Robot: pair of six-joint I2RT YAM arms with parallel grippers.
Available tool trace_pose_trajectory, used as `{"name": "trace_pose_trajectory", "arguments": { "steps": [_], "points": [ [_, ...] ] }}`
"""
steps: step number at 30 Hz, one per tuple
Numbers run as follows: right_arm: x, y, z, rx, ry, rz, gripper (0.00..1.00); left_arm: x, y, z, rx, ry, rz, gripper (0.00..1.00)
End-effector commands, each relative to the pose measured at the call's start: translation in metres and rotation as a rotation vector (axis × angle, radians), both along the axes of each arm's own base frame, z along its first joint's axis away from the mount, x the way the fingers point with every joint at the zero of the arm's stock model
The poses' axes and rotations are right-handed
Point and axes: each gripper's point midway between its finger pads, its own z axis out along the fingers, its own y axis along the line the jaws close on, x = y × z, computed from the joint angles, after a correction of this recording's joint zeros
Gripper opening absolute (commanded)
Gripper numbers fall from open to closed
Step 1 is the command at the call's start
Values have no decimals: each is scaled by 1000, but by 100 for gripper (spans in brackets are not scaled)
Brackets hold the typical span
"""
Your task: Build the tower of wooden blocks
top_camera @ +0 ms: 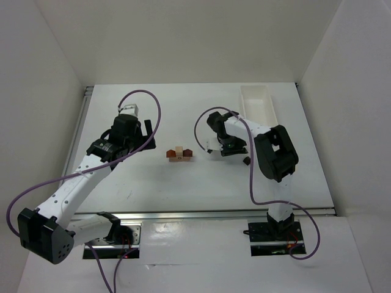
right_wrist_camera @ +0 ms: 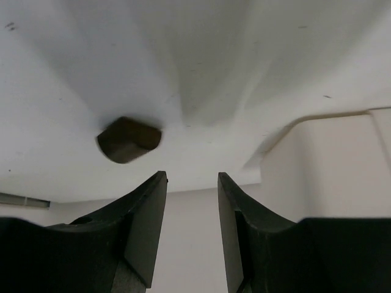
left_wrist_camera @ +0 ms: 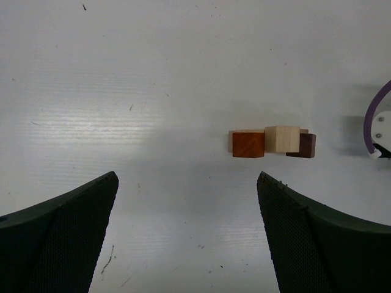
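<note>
The wood block tower (top_camera: 179, 154) is a low cluster at mid-table: an orange-tan block (left_wrist_camera: 248, 145), a pale beige block (left_wrist_camera: 281, 138) and a dark brown block (left_wrist_camera: 302, 146), all touching. My left gripper (top_camera: 151, 138) hovers just left of the cluster. In its wrist view this gripper (left_wrist_camera: 187, 177) is wide open, holds nothing, and the blocks lie ahead of its right finger. My right gripper (top_camera: 227, 151) is to the right of the cluster. It (right_wrist_camera: 192, 176) is open with an empty gap. A loose dark brown block (right_wrist_camera: 129, 139) lies ahead and left of its fingertips, not touching them.
A white rectangular tray (top_camera: 256, 101) stands at the back right, behind the right arm. Purple cables loop over both arms. A metal rail (top_camera: 214, 213) runs along the near table edge, and white walls close in the sides and back.
</note>
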Motion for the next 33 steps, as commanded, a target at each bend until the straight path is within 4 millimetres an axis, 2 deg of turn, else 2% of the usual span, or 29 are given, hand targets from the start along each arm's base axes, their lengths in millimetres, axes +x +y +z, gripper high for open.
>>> {"name": "trace_pose_trajectory", "arguments": {
  "steps": [1, 3, 4, 8, 9, 11, 12, 13, 14, 15, 16, 17, 18, 19, 21, 23, 24, 26, 27, 31, 33],
  "points": [
    [45, 39, 23, 151, -170, 15, 47, 1, -2, 2, -10, -19, -2, 100],
    [52, 50, 31, 226, -179, 0, 45, 4, -3, 0, -1, -17, -8, 100],
    [54, 61, 36, 284, -167, 5, 51, 4, -3, 0, -1, -16, -8, 100],
    [59, 59, 42, 336, -188, -14, 64, 4, -6, -4, -8, -2, -22, 100],
    [63, 51, 49, 360, -201, -13, 66, 5, -9, -3, -10, -8, -40, 100],
    [63, 56, 51, 447, -208, -4, 76, 4, -10, -2, -20, -16, -48, 100],
    [66, 58, 72, 497, -265, 26, 81, 4, -12, 3, -24, -35, -66, 100],
    [68, 61, 81, 547, -299, 50, 86, 3, -11, 6, -27, -45, -66, 100],
    [70, 71, 75, 645, -332, 92, 89, 3, -11, 6, -27, -45, -66, 100],
    [70, 78, 105, 720, -432, 150, 89, 2, -13, 4, -26, -44, -80, 100],
    [71, 82, 114, 771, -487, 187, 89, 3, -16, 9, -34, -63, -89, 100],
    [64, 95, 110, 859, -503, 236, 89, 1, -16, 5, -31, -55, -89, 100],
    [54, 102, 116, 910, -497, 264, 89, 1, -16, 5, -31, -55, -89, 100],
    [44, 98, 129, 928, -512, 312, 89, 1, -16, 5, -31, -55, -89, 100],
    [28, 92, 120, 908, -466, 334, 87, 2, -18, 1, -33, -41, -97, 100],
    [24, 71, 106, 850, -424, 330, 85, 1, -18, -7, -26, -22, -97, 100],
    [10, 66, 100, 866, -346, 317, 84, 3, -19, -8, -26, -22, -97, 100],
    [0, 51, 87, 848, -277, 290, 83, 3, -21, -12, -42, -7, -93, 100],
    [-11, 43, 75, 833, -234, 275, 83, 2, -21, -18, -33, 18, -92, 100],
    [-30, 32, 70, 854, -178, 281, 83, 1, -23, -23, -22, 41, -80, 100],
    [-52, 27, 62, 837, -95, 281, 83, 2, -21, -23, -14, 38, -71, 100]
  ]
}}
